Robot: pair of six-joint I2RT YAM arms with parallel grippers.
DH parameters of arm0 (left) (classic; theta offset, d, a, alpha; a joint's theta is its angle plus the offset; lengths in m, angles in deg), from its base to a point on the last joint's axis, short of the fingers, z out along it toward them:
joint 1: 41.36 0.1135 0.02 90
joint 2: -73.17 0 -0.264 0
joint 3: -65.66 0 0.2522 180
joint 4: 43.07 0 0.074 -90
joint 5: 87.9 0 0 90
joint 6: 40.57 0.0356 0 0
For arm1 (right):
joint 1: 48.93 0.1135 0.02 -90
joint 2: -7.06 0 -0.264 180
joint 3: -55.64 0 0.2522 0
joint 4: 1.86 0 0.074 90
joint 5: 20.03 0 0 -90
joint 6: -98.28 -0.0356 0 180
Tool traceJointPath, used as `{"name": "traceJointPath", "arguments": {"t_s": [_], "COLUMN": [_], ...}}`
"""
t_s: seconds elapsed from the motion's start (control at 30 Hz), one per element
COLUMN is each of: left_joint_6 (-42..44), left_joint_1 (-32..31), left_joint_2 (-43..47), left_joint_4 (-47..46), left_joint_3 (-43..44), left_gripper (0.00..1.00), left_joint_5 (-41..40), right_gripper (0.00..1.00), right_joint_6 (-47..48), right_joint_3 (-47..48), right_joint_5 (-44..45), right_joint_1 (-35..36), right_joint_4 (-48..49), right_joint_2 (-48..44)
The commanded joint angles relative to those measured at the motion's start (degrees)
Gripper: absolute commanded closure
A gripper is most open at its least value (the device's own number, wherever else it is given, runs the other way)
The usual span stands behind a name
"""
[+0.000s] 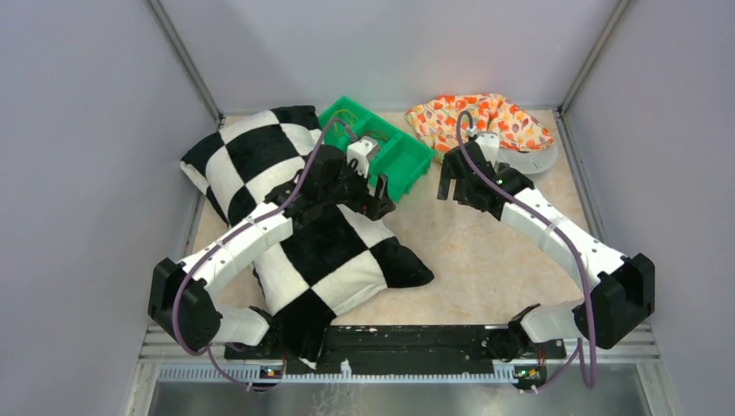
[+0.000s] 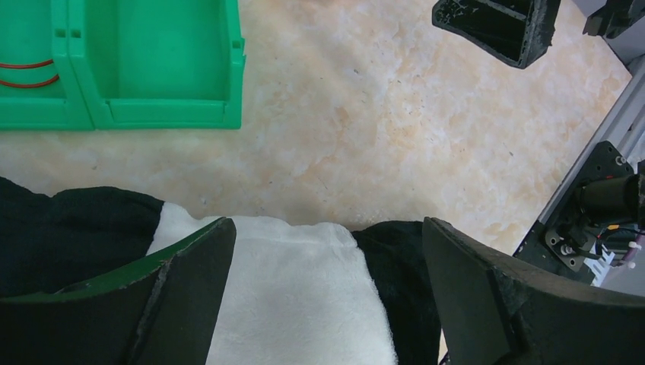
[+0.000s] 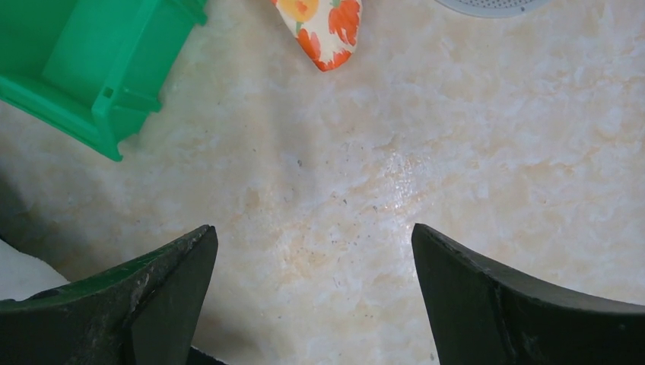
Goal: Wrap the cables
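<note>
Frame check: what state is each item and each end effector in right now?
green bin, upright, one compartment empty
cables, looped loosely in its other two compartments, untouched
checkered cushion, lying flat on the table
floral cloth, crumpled
left end effector, open, empty, above the cushion
right end effector, open, empty, above bare table

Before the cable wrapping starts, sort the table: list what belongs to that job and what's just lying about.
For the job: cables in the green bin; left gripper and right gripper, both open and empty.
Lying about: checkered cushion, flowered cloth, white dish partly under it.
</note>
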Motion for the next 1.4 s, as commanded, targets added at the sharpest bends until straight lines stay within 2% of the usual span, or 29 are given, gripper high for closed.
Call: {"name": "traceJointPath", "arguments": {"t_s": [0.0,0.1,0.2,0.43,0.53,0.73,0.9,0.97,1.03,1.23,1.37], "left_joint_6": [-1.1,-2.2,-3.5,-5.0,-4.7,-2.4,-0.7,-0.2,0.2,1.4,2.1], "left_joint_1": [-0.2,-0.2,-0.4,-0.8,-0.9,-0.9,-0.9,-0.9,-0.8,-0.9,-0.9], "left_joint_2": [-0.6,-0.1,-0.2,-0.8,-1.1,-1.1,-1.9,-2.1,-2.1,-3.0,-2.8], "left_joint_4": [-0.7,-2.5,-4.4,-6.0,-5.8,-3.7,-2.1,-1.6,-1.6,-1.4,-1.2], "left_joint_3": [2.0,0.3,-1.1,-1.2,-0.7,0.2,1.1,1.5,1.5,1.6,1.3], "left_gripper": [0.01,0.01,0.01,0.01,0.01,0.01,0.01,0.01,0.01,0.01,0.01], "left_joint_5": [2.3,3.5,4.2,4.8,4.9,3.9,2.9,1.9,1.3,1.6,1.8], "right_gripper": [0.01,0.01,0.01,0.01,0.01,0.01,0.01,0.01,0.01,0.01,0.01], "right_joint_6": [2.0,4.9,6.8,6.6,4.7,4.4,3.3,2.5,1.3,-2.0,-0.6], "right_joint_3": [-2.0,-2.8,-0.6,12.3,19.3,37.5,47.1,45.1,37.5,8.6,3.0], "right_joint_5": [-1.7,-11.8,-15.9,-21.4,-23.1,-24.4,-26.0,-25.6,-24.8,-33.2,-33.8], "right_joint_1": [-5.4,-16.1,-25.3,-40.8,-44.1,-46.2,-47.6,-47.6,-47.8,-51.6,-52.5], "right_joint_4": [3.6,9.4,13.5,15.7,15.3,10.5,5.2,4.8,8.5,30.6,32.8], "right_joint_2": [-3.9,-5.8,-5.0,10.4,17.7,32.3,41.3,40.8,37.0,21.0,19.2]}}
